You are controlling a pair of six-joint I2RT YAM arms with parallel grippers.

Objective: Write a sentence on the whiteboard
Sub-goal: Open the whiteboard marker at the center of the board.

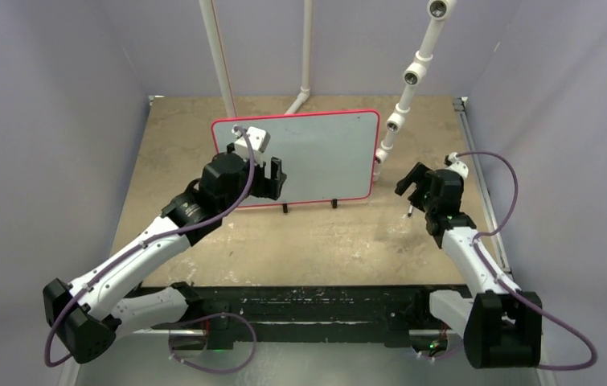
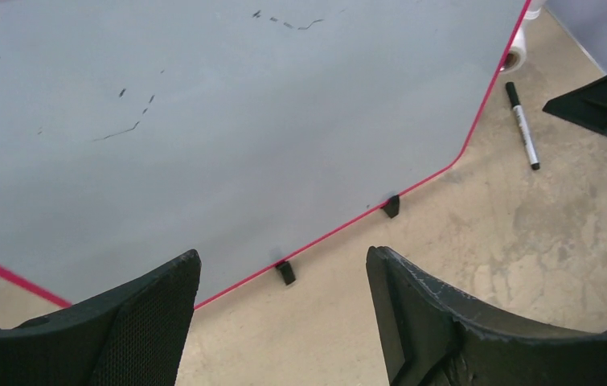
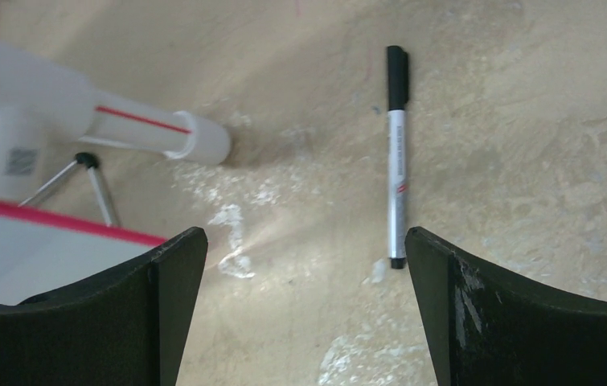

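Propped up for writing, the whiteboard [image 1: 316, 153] runs its long axis left to right with its face, bearing what seem only faint strokes, toward the left gripper [image 2: 284, 281] just before it and the right gripper [image 3: 304, 265] off its right edge above the marker [image 3: 397, 161], both wide and empty.

**Both arms forward, both grippers empty**

The left arm [image 1: 147, 249] stretches from its base at the near left, forward and toward the middle, with its wrist raised. The left gripper [image 1: 274, 175] points ahead and down. Its jaws stand wide apart with nothing between them.

The right arm [image 1: 473, 249] rises from the near right and leans forward. The right gripper [image 1: 412, 185] tips downward, its jaws spread wide and holding nothing.
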